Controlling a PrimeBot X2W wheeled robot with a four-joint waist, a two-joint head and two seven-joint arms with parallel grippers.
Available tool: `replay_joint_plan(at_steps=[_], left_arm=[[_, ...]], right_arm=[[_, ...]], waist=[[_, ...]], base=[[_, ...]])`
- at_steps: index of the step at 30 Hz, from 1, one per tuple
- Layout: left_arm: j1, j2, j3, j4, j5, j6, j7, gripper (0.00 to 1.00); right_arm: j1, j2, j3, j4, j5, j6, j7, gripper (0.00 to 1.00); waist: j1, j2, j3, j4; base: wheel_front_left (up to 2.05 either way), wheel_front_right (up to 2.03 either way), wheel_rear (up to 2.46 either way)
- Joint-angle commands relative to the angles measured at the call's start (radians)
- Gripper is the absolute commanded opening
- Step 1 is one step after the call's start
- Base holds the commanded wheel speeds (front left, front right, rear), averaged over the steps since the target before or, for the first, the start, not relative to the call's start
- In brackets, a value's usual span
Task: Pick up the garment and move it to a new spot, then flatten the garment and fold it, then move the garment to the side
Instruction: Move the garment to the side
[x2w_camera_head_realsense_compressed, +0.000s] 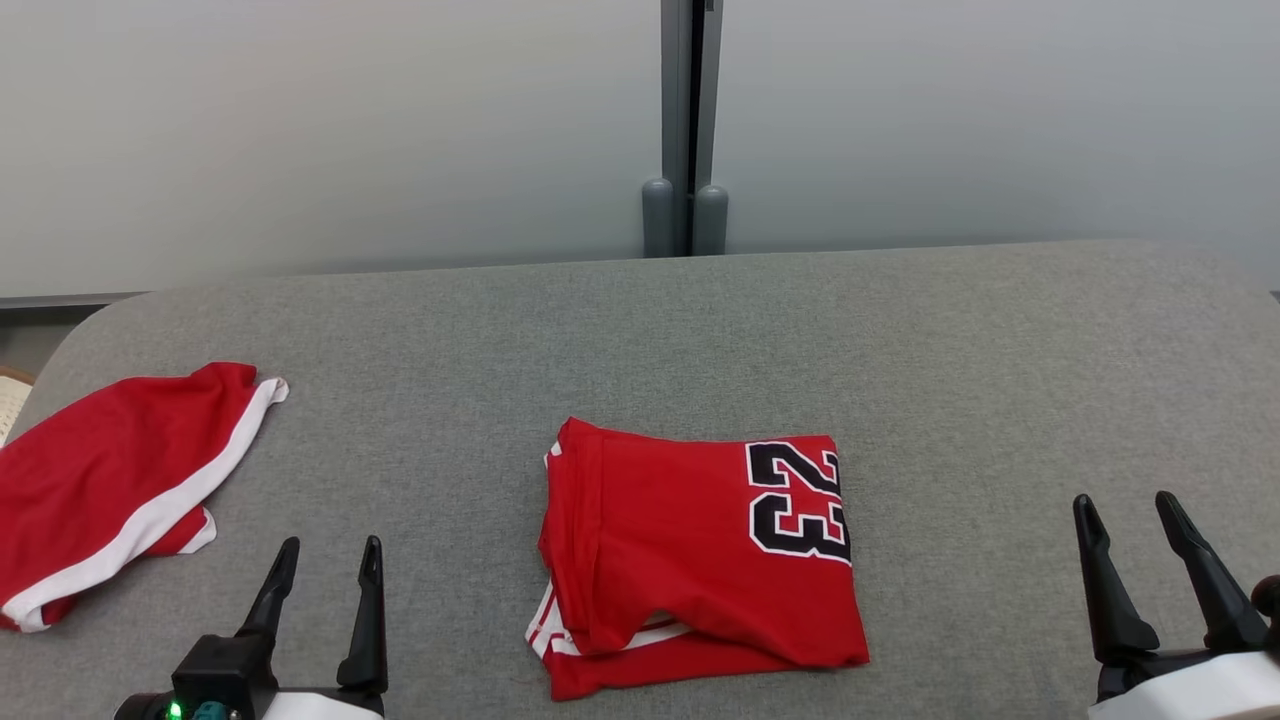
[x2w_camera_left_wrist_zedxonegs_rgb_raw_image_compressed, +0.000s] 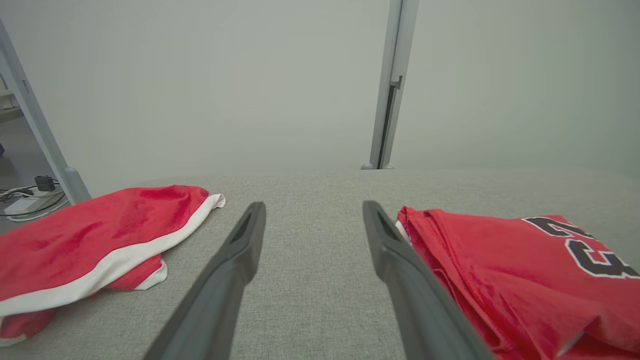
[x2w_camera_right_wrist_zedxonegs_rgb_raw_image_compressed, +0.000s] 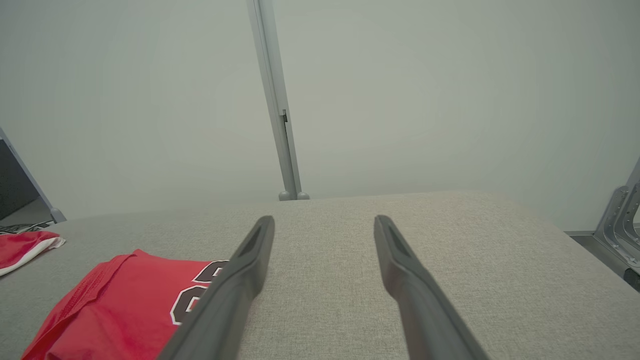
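Observation:
A red jersey garment (x2w_camera_head_realsense_compressed: 690, 555) with a black "23" lies folded into a rough square at the middle front of the grey table (x2w_camera_head_realsense_compressed: 700, 330). In the left wrist view the garment (x2w_camera_left_wrist_zedxonegs_rgb_raw_image_compressed: 510, 280) sits just right of my fingers; in the right wrist view the garment (x2w_camera_right_wrist_zedxonegs_rgb_raw_image_compressed: 125, 310) lies at the lower left. My left gripper (x2w_camera_head_realsense_compressed: 330, 555) hovers open near the front left, empty, between the two red items. Far to the front right, my right gripper (x2w_camera_head_realsense_compressed: 1128, 507) also stands open and empty, well apart from the garment.
A second red piece with a white stripe (x2w_camera_head_realsense_compressed: 110, 490) lies at the table's left edge, also seen as the red striped piece (x2w_camera_left_wrist_zedxonegs_rgb_raw_image_compressed: 95, 240). A grey post (x2w_camera_head_realsense_compressed: 687, 130) rises behind the table's far edge against a pale wall.

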Motion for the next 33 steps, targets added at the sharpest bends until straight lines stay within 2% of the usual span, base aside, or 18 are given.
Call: replay_joint_plan(at_steps=[1,6,12,17,23,24,25,26,27,31,33], left_arm=[[-0.023,0.0,-0.003,0.0,-0.002,0.001,-0.005,1.0],[-0.057,-0.005,-0.015,-0.008,0.003,-0.002,-0.015,1.0],[-0.159,-0.033,-0.045,-0.009,0.002,-0.012,-0.037,1.0],[-0.232,-0.059,-0.076,-0.002,-0.002,-0.016,-0.051,1.0],[-0.271,-0.07,-0.086,-0.014,0.002,-0.012,-0.054,1.0],[-0.271,-0.071,-0.085,-0.018,0.004,-0.012,-0.054,1.0],[-0.271,-0.073,-0.085,-0.019,0.006,-0.012,-0.054,1.0],[-0.272,-0.073,-0.083,-0.022,0.007,-0.012,-0.054,1.0],[-0.273,-0.074,-0.082,-0.024,0.009,-0.012,-0.054,1.0],[-0.264,-0.076,-0.07,-0.03,0.024,-0.014,-0.054,1.0],[-0.255,-0.073,-0.059,-0.041,0.037,-0.012,-0.054,1.0]], right_arm=[[0.003,-0.004,-0.007,0.004,-0.002,0.0,0.003,1.0],[0.014,-0.011,-0.017,0.047,0.001,0.0,0.017,1.0],[-0.059,-0.032,-0.003,0.16,0.023,0.0,0.007,1.0],[-0.144,-0.056,0.091,0.275,0.017,0.0,0.02,1.0],[-0.21,-0.057,0.191,0.402,0.052,0.0,0.048,1.0],[-0.215,-0.058,0.2,0.421,0.059,0.0,0.067,0.91],[-0.216,-0.059,0.212,0.441,0.058,0.0,0.086,0.48],[-0.216,-0.062,0.219,0.45,0.057,0.0,0.096,0.26],[-0.219,-0.063,0.221,0.454,0.057,0.0,0.098,0.0],[-0.222,-0.084,0.217,0.435,0.036,-0.001,0.091,0.0],[-0.232,-0.091,0.22,0.411,0.026,-0.001,0.083,0.0]], waist=[[0.0,0.0,0.002,0.012],[0.0,0.0,0.025,0.059],[0.0,0.0,0.135,0.158],[0.0,0.0,0.21,0.221],[0.0,0.0,0.251,0.254],[0.0,0.0,0.256,0.256],[0.0,0.0,0.258,0.257],[0.0,0.0,0.261,0.257],[0.0,0.0,0.263,0.258],[0.0,0.0,0.258,0.24],[0.0,0.0,0.259,0.209]], base=[[0.0,0.0,0.0],[0.0,0.0,0.0],[0.0,0.0,0.0],[0.0,0.0,0.0],[0.0,0.0,0.0],[0.0,0.0,0.0],[0.0,0.0,0.0],[0.0,0.0,0.0],[0.0,0.0,0.0],[0.0,0.0,0.0],[0.0,0.0,0.0]])
